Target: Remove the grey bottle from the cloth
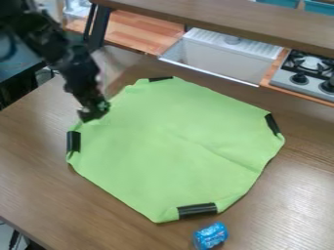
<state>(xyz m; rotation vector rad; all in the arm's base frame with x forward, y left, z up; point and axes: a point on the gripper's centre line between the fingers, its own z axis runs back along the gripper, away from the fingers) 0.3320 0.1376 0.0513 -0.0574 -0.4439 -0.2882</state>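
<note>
Risk, identity: the blue can [211, 236] is the closest match I see to the bottle named, yet not grey; working from the name alone could send the arm to the wrong target.
Risk, rolling: a glancing touch on its rounded side could set this can rolling away from the green cloth [170, 146].
Risk, snagging: a low pass across the cloth could ruck the fabric or catch the black tape strip [197, 210] at its near edge.
Black gripper [94, 113]: at the cloth's far-left edge; dark on dark from where I stand, so I cannot tell how far open it is or whether it holds anything.
Can relative to gripper: well apart, diagonally across the cloth, on the table [117, 219] just beyond the near edge.
</note>
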